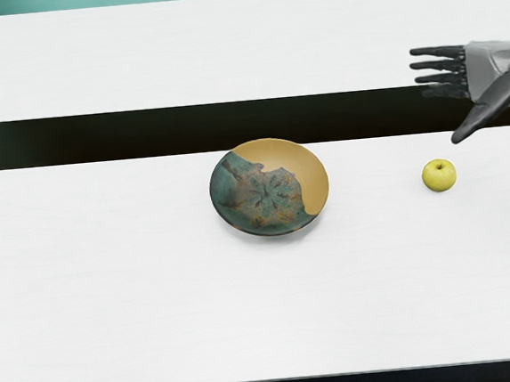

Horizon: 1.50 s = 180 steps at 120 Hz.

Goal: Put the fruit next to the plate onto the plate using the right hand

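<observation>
The right hand (460,79) comes in from the right edge, fingers stretched flat and thumb angled down, holding nothing. It hangs up and to the right of the apple (439,175), apart from it. The apple sits on the white table (113,302), well right of the plate (269,187), with bare tabletop between them.

Right hand (473,76): a five-fingered hand is shown at the right edge, built in two tones of grey and black.
Fingers (436,65): four are rendered black, slim and blocky, each divided into short segments by faint joint lines.
Thumb (487,106): dark grey is used; the form is smooth and is tapered to a rounded tip.
Casing (496,58): the body of the hand is covered by a light grey, matte shell with angular panel edges.
</observation>
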Tool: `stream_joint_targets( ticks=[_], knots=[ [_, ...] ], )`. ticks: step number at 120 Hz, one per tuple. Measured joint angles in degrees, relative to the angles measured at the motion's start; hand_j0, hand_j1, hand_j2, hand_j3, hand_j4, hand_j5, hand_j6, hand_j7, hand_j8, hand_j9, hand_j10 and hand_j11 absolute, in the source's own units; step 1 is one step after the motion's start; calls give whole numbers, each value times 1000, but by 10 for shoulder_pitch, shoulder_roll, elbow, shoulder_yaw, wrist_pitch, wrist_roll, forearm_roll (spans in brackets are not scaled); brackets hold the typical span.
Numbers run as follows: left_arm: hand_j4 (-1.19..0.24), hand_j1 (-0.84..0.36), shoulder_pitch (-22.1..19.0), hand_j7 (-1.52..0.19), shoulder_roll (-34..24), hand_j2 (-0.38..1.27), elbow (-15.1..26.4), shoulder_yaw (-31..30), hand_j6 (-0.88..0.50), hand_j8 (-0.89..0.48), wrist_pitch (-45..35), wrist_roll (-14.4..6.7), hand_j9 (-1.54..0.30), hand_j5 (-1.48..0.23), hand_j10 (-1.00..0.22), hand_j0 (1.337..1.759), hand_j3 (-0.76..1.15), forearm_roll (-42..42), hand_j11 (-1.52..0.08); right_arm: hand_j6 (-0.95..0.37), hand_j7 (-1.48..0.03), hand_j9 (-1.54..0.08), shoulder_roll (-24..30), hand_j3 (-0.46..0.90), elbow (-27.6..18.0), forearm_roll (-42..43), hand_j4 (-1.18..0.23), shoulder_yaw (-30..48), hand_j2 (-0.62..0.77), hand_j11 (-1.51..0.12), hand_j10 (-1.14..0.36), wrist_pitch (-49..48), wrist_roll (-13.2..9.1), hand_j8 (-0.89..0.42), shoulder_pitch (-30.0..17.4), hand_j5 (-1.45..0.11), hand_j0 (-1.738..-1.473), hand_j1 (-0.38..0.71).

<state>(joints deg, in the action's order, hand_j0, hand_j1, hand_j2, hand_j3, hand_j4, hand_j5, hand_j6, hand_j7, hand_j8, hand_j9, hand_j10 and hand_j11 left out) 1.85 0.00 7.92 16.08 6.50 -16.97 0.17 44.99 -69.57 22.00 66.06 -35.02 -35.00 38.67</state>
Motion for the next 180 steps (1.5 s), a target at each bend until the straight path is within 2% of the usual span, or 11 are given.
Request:
stream_joint_targets(
  ticks=[32,61,77,91,103,122,135,152,180],
  knots=[
    [-11,336,0,-14,0,2,0,0,-11,-11,0,0,-14,-14,-11,1658,0,0,-14,0,0,0,17,0,4,-17,0,16,1,0,0,0,0,0,-49,0,-1658,-349],
    [-11,336,-1,-14,0,2,0,0,-11,-11,0,0,-14,-14,-11,1658,0,0,-14,0,0,0,20,0,6,-64,0,9,1,0,0,0,0,0,-50,0,-1658,-349],
    [-11,336,0,-14,0,2,0,0,-11,-11,0,0,-14,-14,-11,1658,0,0,-14,-10,-12,-12,54,0,-83,63,-10,-6,-1,-12,-9,7,0,-9,-45,-12,-1658,-338],
    [-11,336,-1,-14,0,2,0,0,-11,-11,0,0,-14,-14,-11,1658,0,0,-14,-49,-62,-62,71,0,-167,144,-48,-30,-8,-62,-48,81,0,-48,-52,-62,-1658,-293],
    [-11,336,0,-14,0,2,0,0,-11,-11,0,0,-14,-14,-11,1658,0,0,-14,-79,-99,-99,75,0,-224,208,-78,-74,-14,-99,-77,177,0,-78,-54,-99,-1658,-259],
    [-11,336,0,-14,0,2,0,0,-11,-11,0,0,-14,-14,-11,1658,0,0,-14,-105,-131,-131,57,0,-265,331,-103,-187,-18,-131,-103,408,0,-104,-55,-131,-1658,-230],
    [-11,336,0,-14,0,2,0,0,-11,-11,0,0,-14,-14,-11,1658,0,0,-14,-114,-142,-142,4,0,-259,398,-112,-253,-20,-142,-112,514,0,-113,-55,-143,-1658,-220],
    [-11,336,0,-14,0,2,0,0,-11,-11,0,0,-14,-14,-11,1658,0,0,-14,-121,-150,-151,-35,0,-217,444,-119,-325,-20,-150,-118,584,0,-120,-48,-151,-1658,-213],
    [-11,336,0,-14,0,2,0,0,-11,-11,0,0,-14,-14,-11,1658,0,0,-14,-126,-157,-157,-51,0,-135,455,-124,-432,-21,-157,-124,607,0,-125,37,-157,-1658,-207]
  ],
)
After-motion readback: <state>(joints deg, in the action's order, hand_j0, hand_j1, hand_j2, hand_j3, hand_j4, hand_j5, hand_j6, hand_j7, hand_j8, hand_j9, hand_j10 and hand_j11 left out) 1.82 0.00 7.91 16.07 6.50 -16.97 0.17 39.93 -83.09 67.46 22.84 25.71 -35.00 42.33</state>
